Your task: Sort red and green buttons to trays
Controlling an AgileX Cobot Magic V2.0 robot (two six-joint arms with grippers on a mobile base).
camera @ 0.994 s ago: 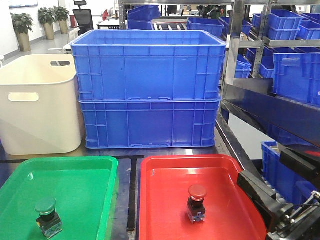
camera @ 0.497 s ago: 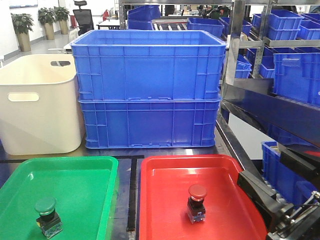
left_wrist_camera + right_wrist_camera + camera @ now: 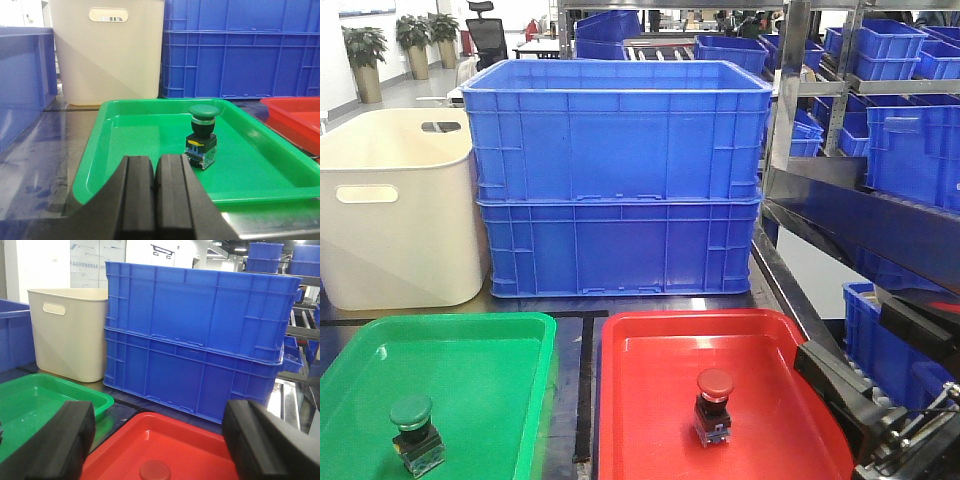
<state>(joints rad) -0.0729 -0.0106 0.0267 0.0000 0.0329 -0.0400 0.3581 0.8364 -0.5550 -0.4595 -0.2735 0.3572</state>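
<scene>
Left wrist view is showing the left gripper squeezed together, empty, with the green button sitting just ahead in the green tray.

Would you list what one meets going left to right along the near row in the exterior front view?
Green button in the green tray → red button in the red tray → dark arm hardware.
</scene>
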